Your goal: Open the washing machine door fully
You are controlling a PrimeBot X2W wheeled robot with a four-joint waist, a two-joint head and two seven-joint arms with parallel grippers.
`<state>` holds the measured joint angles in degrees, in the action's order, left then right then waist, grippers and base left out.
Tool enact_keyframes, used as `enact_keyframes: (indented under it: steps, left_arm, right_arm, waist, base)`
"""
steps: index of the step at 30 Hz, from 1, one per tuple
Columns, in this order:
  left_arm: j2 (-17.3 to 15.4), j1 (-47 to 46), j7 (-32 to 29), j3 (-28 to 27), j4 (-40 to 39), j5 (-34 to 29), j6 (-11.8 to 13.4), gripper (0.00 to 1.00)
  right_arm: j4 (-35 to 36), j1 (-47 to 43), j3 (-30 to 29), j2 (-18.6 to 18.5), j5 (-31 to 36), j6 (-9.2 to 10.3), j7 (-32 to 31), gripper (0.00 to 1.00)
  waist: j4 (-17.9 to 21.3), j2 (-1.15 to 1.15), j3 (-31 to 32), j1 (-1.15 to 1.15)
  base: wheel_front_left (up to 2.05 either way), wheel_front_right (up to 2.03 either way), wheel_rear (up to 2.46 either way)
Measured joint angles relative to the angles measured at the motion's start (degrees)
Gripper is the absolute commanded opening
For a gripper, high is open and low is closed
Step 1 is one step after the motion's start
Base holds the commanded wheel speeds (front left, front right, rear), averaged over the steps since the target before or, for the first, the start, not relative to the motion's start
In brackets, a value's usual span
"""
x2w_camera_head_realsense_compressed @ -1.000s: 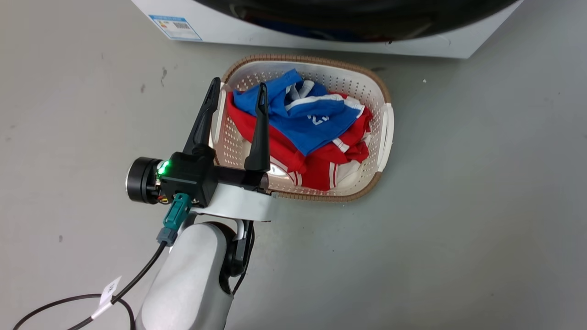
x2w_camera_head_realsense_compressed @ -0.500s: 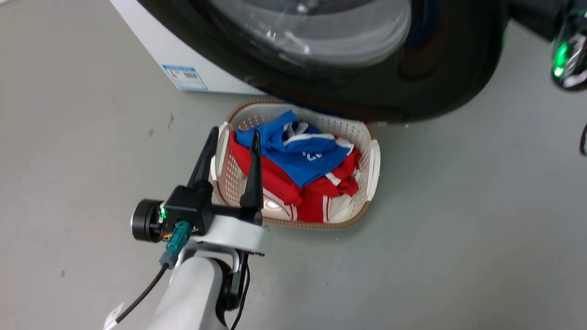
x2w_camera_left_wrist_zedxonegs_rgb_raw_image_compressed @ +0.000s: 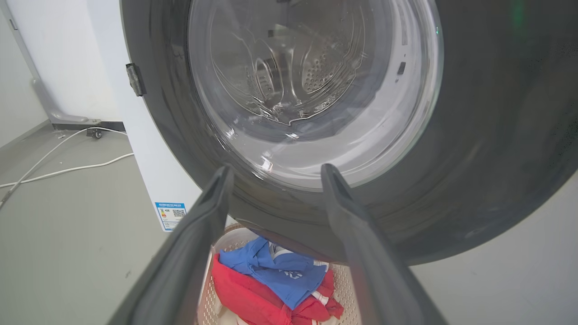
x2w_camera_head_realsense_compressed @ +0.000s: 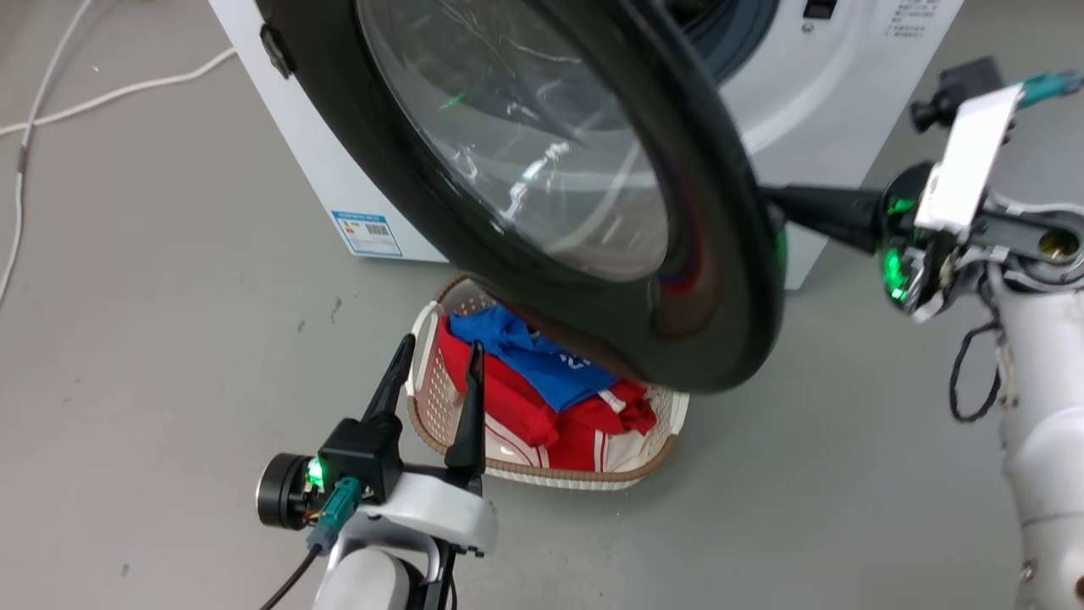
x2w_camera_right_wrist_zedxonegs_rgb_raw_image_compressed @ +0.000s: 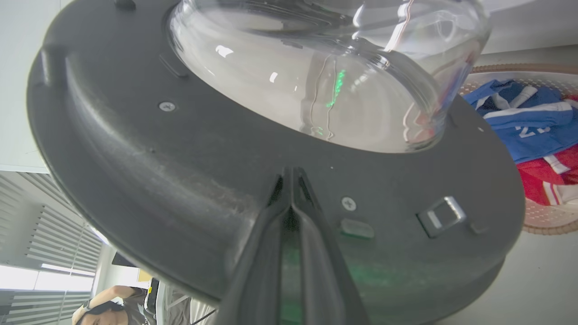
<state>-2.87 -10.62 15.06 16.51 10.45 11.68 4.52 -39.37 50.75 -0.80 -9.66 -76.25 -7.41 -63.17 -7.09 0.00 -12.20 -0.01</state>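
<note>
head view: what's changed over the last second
Mostly the camera: it tilted up, bringing the washing machine door and the right gripper into view, its shut fingertips at the door's inner face. Whether the door itself swung further I cannot tell. The left gripper stayed open over the left rim of the laundry basket, clothes untouched.

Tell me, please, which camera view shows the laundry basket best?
The head view: the laundry basket shows most of its rim there, though the washing machine door overhangs its far end. The left wrist view catches a slice between the fingers of the left end effector; the right wrist view, one corner beyond the door.
</note>
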Motion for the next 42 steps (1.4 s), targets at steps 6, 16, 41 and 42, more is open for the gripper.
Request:
enact_keyframes:
  steps: [6,16,41,42]
  left_arm:
    - [0.00,1.89,0.01,-0.04,0.88,-0.41,-0.93,1.00]
    - [0.00,3.69,0.01,-0.12,1.30,-0.23,-1.44,1.00]
    - [-0.29,8.20,0.01,-7.68,2.81,-0.42,-2.34,1.00]
    - [-0.30,8.54,0.01,-7.97,2.87,-0.44,-2.37,1.00]
  right_arm:
    - [4.16,-5.48,0.79,2.83,-0.42,0.00,-1.72,0.00]
    - [9.33,-12.71,0.38,5.65,-1.00,0.00,-0.51,0.00]
    - [34.17,-45.52,-8.95,4.44,8.26,0.00,40.97,0.48]
    - [34.73,-46.93,-8.69,4.49,8.68,0.00,41.76,1.00]
  waist:
    - [-0.64,0.00,2.59,0.00]
    - [-0.81,0.00,5.34,0.00]
    - [5.99,0.00,12.05,0.00]
    - [6.15,0.00,12.33,0.00]
  base:
    - [0.00,0.00,0.00]
    - [0.00,0.00,0.00]
    - [0.00,0.00,0.00]
    - [0.00,0.00,0.00]
